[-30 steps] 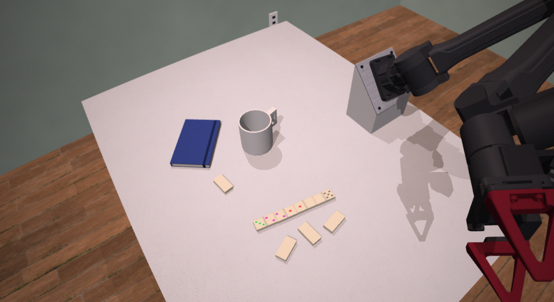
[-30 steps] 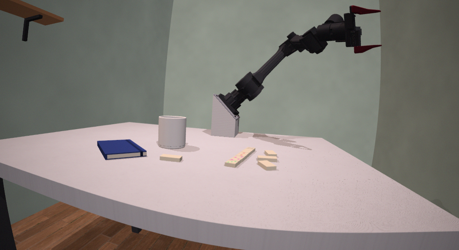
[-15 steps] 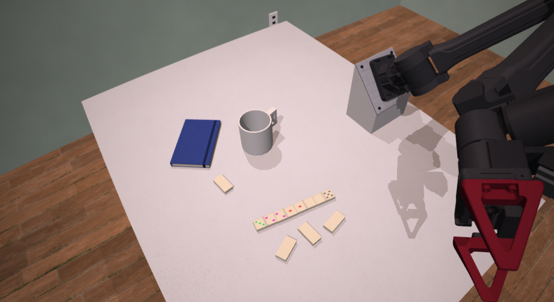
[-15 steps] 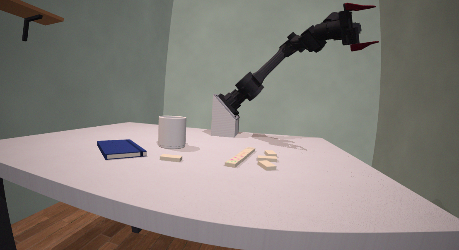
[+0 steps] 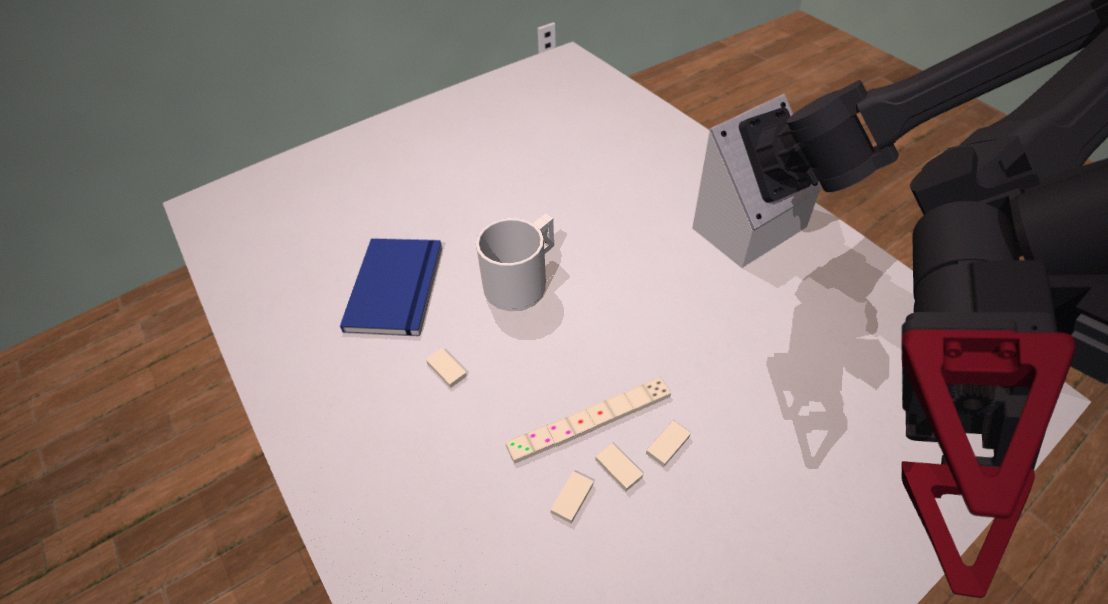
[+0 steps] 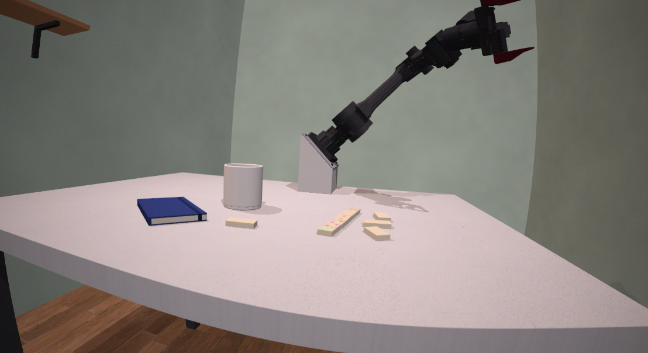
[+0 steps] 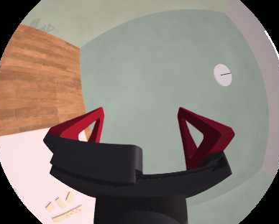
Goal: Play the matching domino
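Observation:
The domino line (image 5: 589, 417) (image 6: 340, 221) (image 7: 67, 215) lies flat, face up and straight. One end half shows three green pips; the other shows black pips, one at each corner and one central. Three face-down dominoes lie beside it: one (image 5: 572, 495) (image 6: 376, 233) (image 7: 49, 206) nearest the green end, a middle one (image 5: 618, 466) (image 6: 377, 224) (image 7: 60, 202), and one (image 5: 668, 442) (image 6: 381, 215) (image 7: 70, 197) near the black end. Another face-down domino (image 5: 446, 366) (image 6: 241, 222) lies apart, across the line. My gripper (image 5: 984, 549) (image 6: 529, 22) (image 7: 140, 111) is open and empty, high above the table and away from the dominoes.
A grey mug (image 5: 513, 274) (image 6: 243, 187) stands on the far side of the line from the three dominoes. A blue notebook (image 5: 391, 286) (image 6: 169, 210) lies near the separate domino. The arm's grey base block (image 5: 732, 212) (image 6: 314, 169) stands by the table edge.

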`<move>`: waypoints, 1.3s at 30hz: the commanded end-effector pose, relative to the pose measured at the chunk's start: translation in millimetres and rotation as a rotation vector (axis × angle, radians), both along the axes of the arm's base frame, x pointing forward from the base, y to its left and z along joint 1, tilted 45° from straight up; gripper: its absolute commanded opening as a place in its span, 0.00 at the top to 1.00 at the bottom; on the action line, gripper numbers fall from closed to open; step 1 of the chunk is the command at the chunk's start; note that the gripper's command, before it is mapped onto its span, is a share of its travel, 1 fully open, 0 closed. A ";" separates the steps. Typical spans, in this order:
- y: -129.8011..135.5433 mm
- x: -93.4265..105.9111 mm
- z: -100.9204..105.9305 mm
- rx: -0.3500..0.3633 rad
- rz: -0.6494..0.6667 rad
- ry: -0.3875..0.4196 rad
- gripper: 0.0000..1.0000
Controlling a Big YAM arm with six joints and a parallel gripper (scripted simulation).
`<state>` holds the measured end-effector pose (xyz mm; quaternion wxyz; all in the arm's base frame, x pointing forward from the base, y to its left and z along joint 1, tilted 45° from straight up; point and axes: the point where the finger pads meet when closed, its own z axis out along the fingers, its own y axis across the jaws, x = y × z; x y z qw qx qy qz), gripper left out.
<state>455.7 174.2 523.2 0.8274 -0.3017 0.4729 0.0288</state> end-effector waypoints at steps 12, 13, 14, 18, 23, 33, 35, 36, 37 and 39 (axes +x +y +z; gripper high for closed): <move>-1.9 -0.3 6.0 0.009 -0.001 -0.005 0.00; -2.3 -0.2 8.3 0.011 -0.001 -0.007 0.00; -2.7 -0.1 10.7 0.014 -0.002 -0.009 0.00; -4.2 0.5 20.0 0.023 -0.003 -0.018 0.00; -5.3 0.9 27.0 0.031 -0.004 -0.025 0.00; -22.9 13.3 9.8 0.060 -0.053 0.064 0.00; -31.4 18.9 12.2 0.081 -0.075 0.091 0.00; -35.7 21.6 13.4 0.092 -0.086 0.104 0.00; -40.0 24.4 14.6 0.102 -0.096 0.117 0.00; -44.2 27.1 15.8 0.113 -0.107 0.130 0.00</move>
